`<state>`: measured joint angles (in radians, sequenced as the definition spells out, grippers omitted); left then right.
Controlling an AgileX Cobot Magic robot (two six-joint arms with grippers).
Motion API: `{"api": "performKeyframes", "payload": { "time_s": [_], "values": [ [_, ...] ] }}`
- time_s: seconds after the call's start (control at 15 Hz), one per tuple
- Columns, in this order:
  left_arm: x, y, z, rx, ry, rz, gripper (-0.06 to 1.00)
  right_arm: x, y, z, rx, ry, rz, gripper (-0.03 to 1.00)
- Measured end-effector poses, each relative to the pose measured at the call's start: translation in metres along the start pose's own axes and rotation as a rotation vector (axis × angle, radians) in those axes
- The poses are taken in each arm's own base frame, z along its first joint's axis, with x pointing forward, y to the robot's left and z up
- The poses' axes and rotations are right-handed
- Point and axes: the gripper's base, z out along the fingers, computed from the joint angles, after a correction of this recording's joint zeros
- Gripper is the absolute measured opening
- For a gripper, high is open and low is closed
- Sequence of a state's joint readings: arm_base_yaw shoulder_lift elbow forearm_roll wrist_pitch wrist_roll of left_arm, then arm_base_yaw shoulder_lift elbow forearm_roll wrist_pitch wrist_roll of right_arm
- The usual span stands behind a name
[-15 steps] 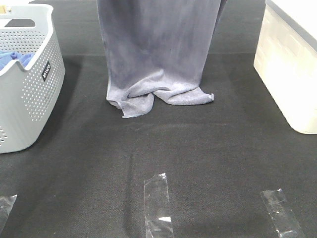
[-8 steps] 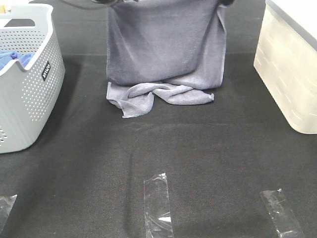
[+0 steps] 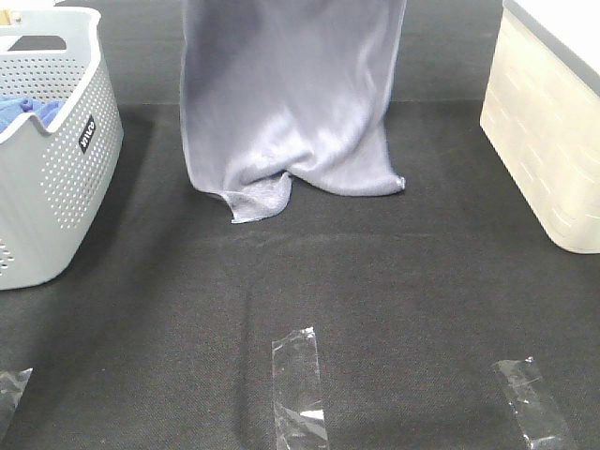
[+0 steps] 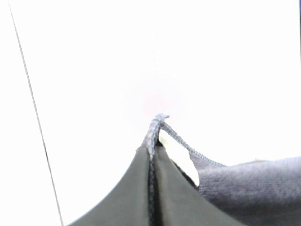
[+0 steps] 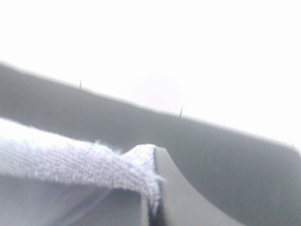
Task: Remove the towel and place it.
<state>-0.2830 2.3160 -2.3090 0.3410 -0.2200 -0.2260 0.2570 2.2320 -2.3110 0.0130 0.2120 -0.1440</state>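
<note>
Two pinches share the load: the left claw [image 4: 151, 157] clamps one hem corner of the towel [image 3: 291, 103], the right claw [image 5: 154, 197] the other. Right of the laundry basket [image 3: 56, 178], it hangs lengthwise below both, tail crumpled on the table [image 3: 394, 281].

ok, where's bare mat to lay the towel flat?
Widest bare patch: the black mat between the lower end of the towel and the tape strips, running from the grey basket across to the white bin. Narrower lanes either side of the hanging towel. Crowded: both edges, where basket and bin stand.
</note>
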Motion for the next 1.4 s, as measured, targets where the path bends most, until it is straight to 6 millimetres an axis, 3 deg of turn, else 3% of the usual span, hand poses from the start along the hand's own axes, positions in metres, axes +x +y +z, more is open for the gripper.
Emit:
{"api": "performKeyframes", "payload": {
  "time_s": [0.27,0.47,0.67,0.8,1.0,1.2,1.4],
  "values": [
    [-0.058,0.007,-0.003,0.013,-0.291,0.033,0.00,-0.072,-0.010,-0.030,0.043,-0.289,-0.027,0.00],
    [-0.086,0.009,-0.007,0.006,-0.383,0.056,0.00,-0.091,-0.012,-0.044,0.048,-0.328,-0.027,0.00],
    [-0.089,0.010,-0.006,-0.002,-0.363,0.052,0.00,-0.090,-0.012,-0.047,0.037,-0.258,-0.028,0.00],
    [-0.071,0.006,-0.002,-0.020,-0.197,0.019,0.00,-0.081,-0.011,-0.048,0.026,-0.131,-0.064,0.00],
    [-0.024,-0.004,-0.002,-0.087,0.260,-0.008,0.00,-0.048,-0.007,-0.044,-0.022,0.186,-0.073,0.00],
    [0.010,-0.013,-0.019,-0.141,0.689,-0.063,0.00,0.002,0.003,-0.036,-0.108,0.546,-0.048,0.00],
    [0.029,-0.021,-0.040,-0.130,0.999,-0.189,0.00,0.039,0.011,-0.032,-0.175,0.792,-0.023,0.00]
  ]
}}
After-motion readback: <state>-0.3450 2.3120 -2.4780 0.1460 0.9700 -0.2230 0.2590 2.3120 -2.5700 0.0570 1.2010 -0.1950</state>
